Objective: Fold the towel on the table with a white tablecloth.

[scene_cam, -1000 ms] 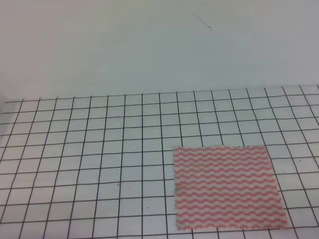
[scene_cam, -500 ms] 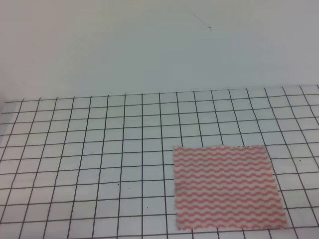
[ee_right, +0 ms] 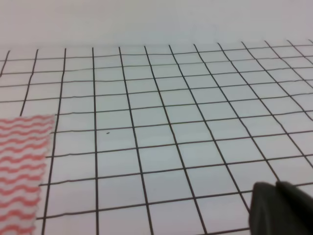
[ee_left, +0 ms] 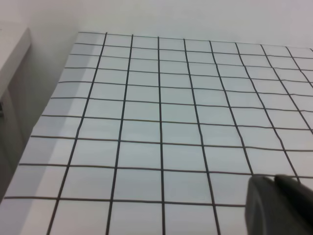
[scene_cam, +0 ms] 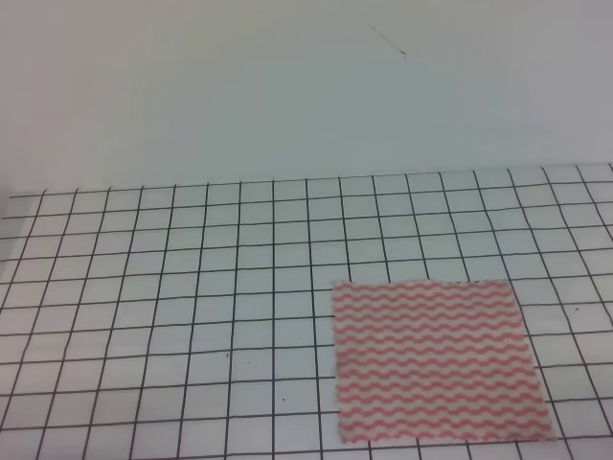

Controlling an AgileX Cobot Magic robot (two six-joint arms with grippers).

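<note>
On the near right part of the desk [scene_cam: 172, 287], seen from the high view, the towel [scene_cam: 436, 362] lies flat and spread open as a single rectangle, its pinkish-red and white wavy stripes running across it. Its edges sit roughly along the black grid lines of the white tablecloth, and its lower edge comes close to the bottom of the picture. No fold shows in it. No brand, label or writing can be read on the towel or on the cloth around it.

Left of the towel and behind it, the gridded cloth stretches to a plain pale wall [scene_cam: 287, 86], which carries a thin dark mark high above the towel.

In the right wrist view, the towel's corner [ee_right: 22, 166] shows at the left edge, and a dark part of the right end effector [ee_right: 281, 208] sits at the lower right, well apart from the towel; whether it is released or clenched cannot be told. In the left wrist view, a similar dark part of the left end effector [ee_left: 279, 205] sits at the lower right over bare grid, with no towel in sight; its state cannot be told either.
</note>
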